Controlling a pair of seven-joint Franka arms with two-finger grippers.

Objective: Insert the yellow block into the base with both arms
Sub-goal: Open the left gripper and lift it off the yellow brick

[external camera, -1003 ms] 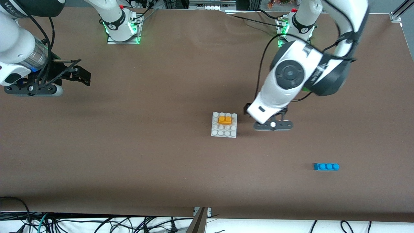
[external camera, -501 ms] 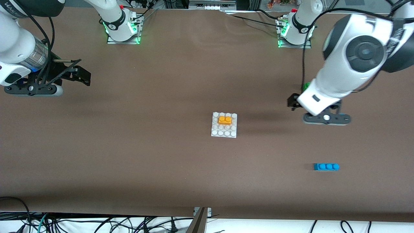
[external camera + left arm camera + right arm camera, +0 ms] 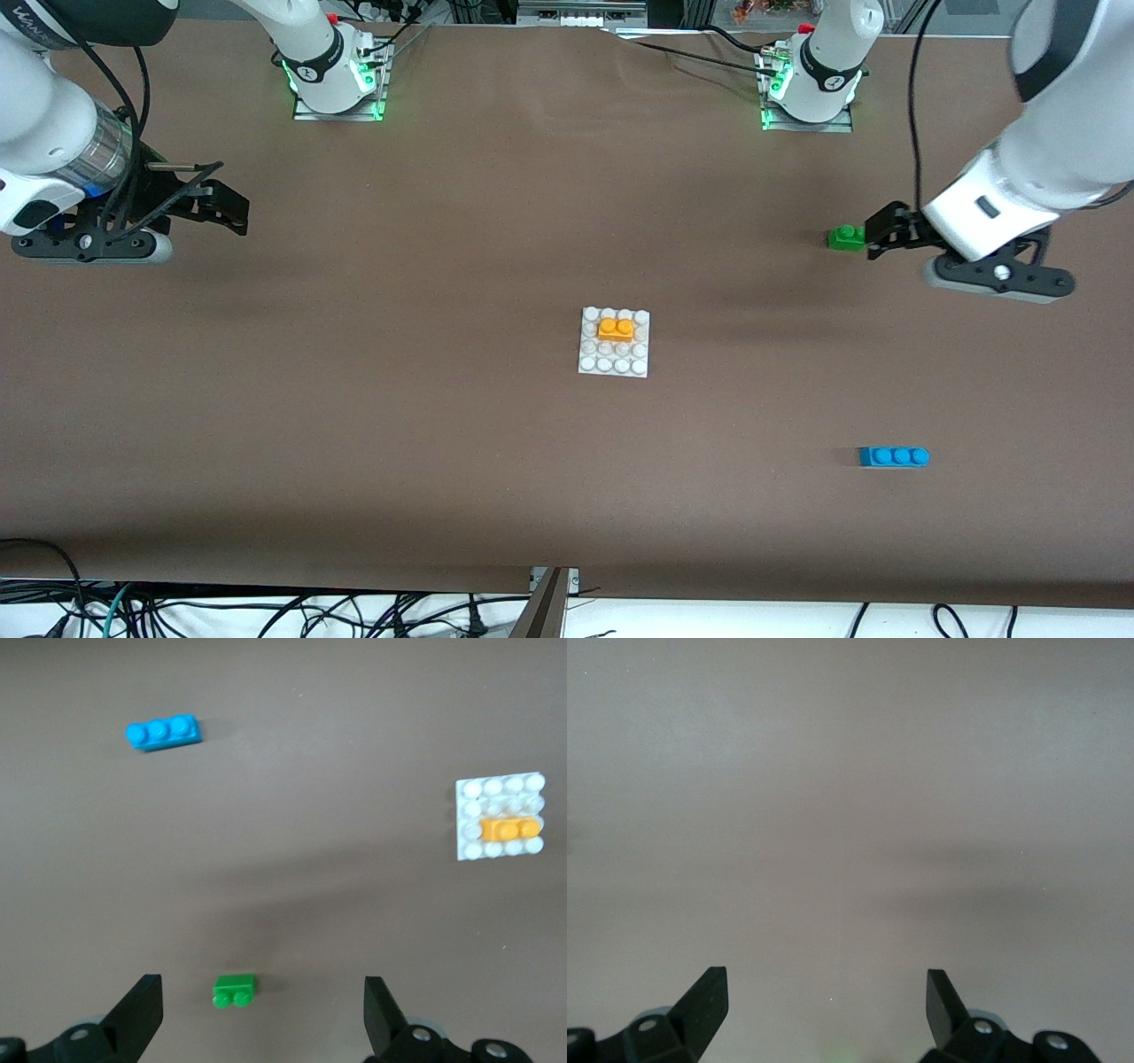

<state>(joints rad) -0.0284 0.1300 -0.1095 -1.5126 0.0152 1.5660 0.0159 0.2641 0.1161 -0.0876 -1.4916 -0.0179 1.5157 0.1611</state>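
Note:
The yellow block (image 3: 616, 329) sits pressed onto the white studded base (image 3: 614, 361) at mid-table, in the base's rows farther from the front camera. Both also show in the left wrist view, the block (image 3: 509, 828) on the base (image 3: 500, 795). My left gripper (image 3: 889, 232) is open and empty, up over the table at the left arm's end, beside the green brick (image 3: 846, 237); its fingers stand wide apart in the left wrist view (image 3: 263, 1014). My right gripper (image 3: 221, 206) is open and empty, waiting at the right arm's end; its wrist view (image 3: 826, 1005) shows only bare table.
A green two-stud brick (image 3: 235, 990) lies on the table under the left gripper. A blue three-stud brick (image 3: 893, 456) lies nearer to the front camera toward the left arm's end, also in the left wrist view (image 3: 163, 731). The arm bases stand along the table edge farthest from the camera.
My left arm has swung away from beside the base toward its own end of the table, uncovering the green brick. The block stays on the base. The right arm has not moved.

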